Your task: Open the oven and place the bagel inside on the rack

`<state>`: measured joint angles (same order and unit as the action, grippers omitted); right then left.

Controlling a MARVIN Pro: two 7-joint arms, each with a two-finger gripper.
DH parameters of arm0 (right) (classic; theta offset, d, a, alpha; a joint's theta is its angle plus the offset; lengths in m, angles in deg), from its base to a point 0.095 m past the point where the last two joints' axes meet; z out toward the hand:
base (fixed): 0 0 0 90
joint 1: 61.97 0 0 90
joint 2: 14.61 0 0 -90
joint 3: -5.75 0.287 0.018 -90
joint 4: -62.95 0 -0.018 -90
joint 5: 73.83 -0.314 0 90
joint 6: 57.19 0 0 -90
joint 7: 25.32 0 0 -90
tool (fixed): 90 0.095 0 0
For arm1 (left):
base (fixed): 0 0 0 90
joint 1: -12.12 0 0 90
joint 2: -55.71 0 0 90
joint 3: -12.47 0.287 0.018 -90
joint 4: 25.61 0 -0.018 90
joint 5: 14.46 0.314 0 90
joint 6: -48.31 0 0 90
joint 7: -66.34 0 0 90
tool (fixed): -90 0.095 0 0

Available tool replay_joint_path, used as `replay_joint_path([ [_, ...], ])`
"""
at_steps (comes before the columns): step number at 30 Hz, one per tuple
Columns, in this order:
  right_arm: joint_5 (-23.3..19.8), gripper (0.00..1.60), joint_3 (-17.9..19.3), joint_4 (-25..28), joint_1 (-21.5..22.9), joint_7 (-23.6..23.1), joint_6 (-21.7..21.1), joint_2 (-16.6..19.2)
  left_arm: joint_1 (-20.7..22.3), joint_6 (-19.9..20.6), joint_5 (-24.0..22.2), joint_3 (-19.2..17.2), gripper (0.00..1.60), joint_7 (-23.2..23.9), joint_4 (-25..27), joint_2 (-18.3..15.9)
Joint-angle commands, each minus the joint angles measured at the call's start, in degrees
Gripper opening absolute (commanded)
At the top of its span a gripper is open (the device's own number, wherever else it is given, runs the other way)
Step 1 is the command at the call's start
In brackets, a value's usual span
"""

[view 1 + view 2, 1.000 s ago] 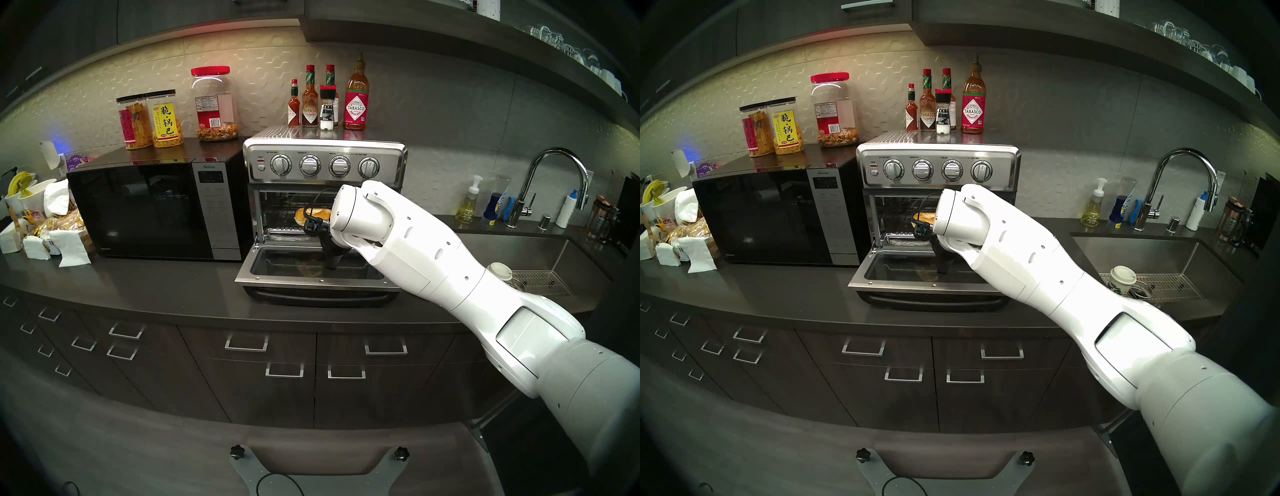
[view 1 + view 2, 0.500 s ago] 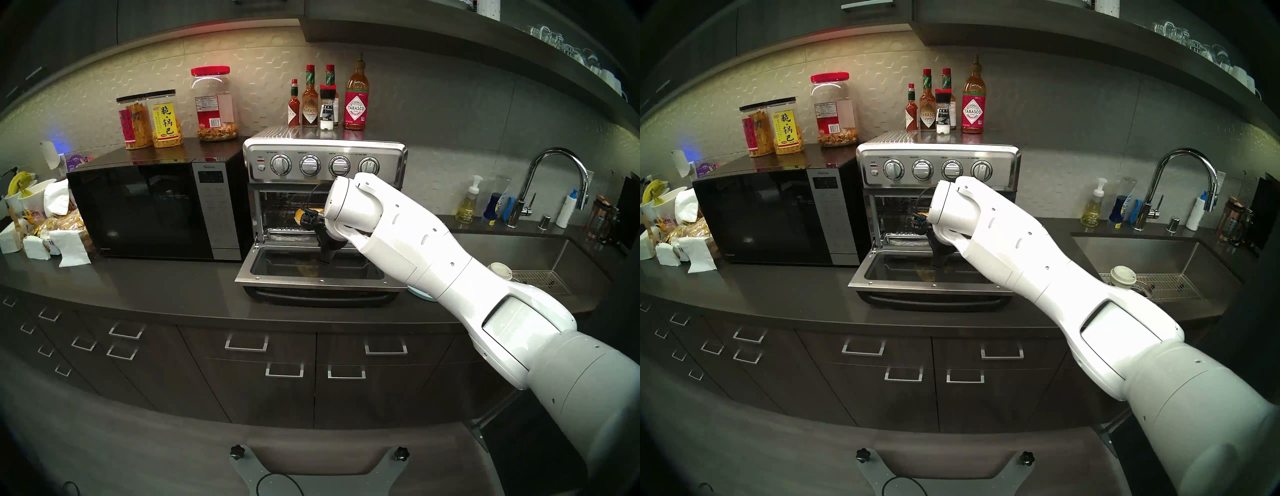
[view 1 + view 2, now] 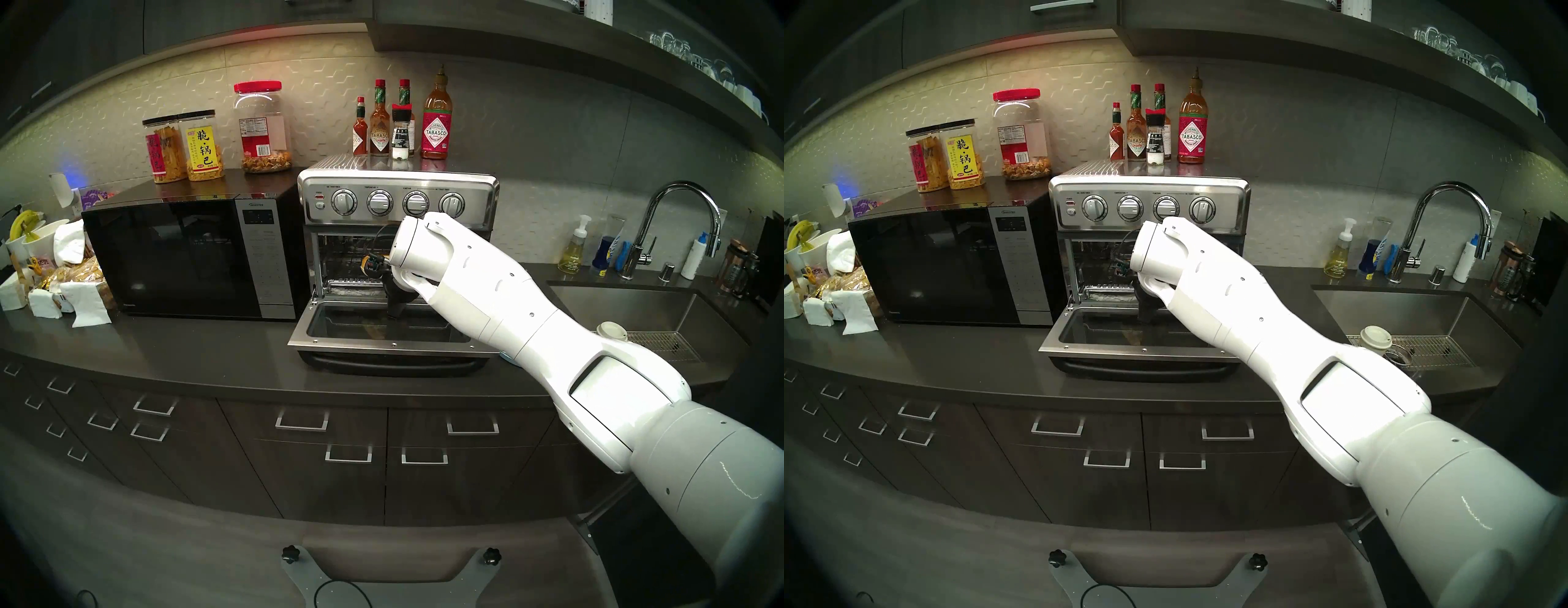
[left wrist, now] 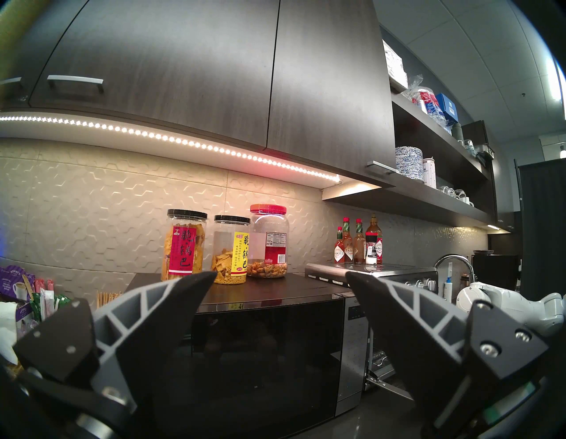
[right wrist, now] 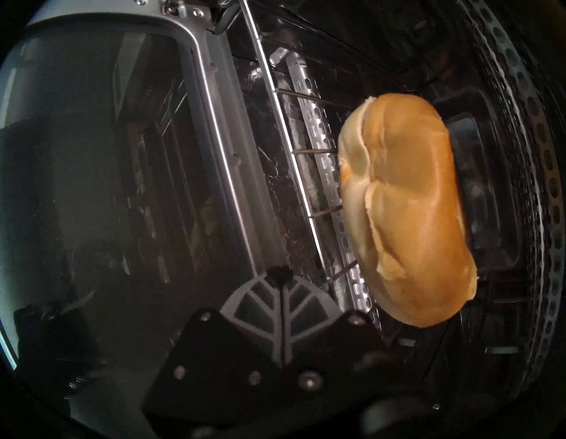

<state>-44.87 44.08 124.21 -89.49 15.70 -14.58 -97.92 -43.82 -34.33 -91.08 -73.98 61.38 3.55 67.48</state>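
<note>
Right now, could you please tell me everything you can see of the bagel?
The bagel is a golden-brown, glossy bread ring, paler along its side seam, with only a shallow centre dimple. It lies on the wire rack inside the open oven. The shut right gripper beside it does not touch it. In the head views the arm hides nearly all of it.

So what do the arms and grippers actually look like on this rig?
The right arm has glossy white rounded shells with small dark screw dots and a thin black cable looped at the wrist. The left gripper and right gripper have black pointed fingers with grey ribbed truss backs on black screwed mounts.
</note>
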Motion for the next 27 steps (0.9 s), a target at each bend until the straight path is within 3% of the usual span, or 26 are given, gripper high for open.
replay_joint_path([
  [1, 0.4, 0.0, 1.4, -2.2, 2.1, 3.7, 1.4, -3.5, 0.4, 0.0, -0.3, -0.4, 1.6, 0.0, 0.1, -0.7],
  [10, 0.5, 0.0, 2.0, -3.2, 1.9, 4.0, 2.3, -4.0, 0.5, 0.0, -0.3, -0.4, 1.6, 0.0, 0.1, -0.6],
  [21, 0.7, 0.0, 0.5, 6.6, 0.2, -4.0, 0.1, 1.9, 0.5, 0.0, -0.3, -0.4, 1.6, 0.0, 0.1, -0.6],
  [27, 1.4, 0.0, -0.4, 11.9, -1.2, -5.5, -0.3, 5.5, 0.4, 0.0, -0.3, -0.4, 1.6, 0.0, 0.2, -0.6],
])
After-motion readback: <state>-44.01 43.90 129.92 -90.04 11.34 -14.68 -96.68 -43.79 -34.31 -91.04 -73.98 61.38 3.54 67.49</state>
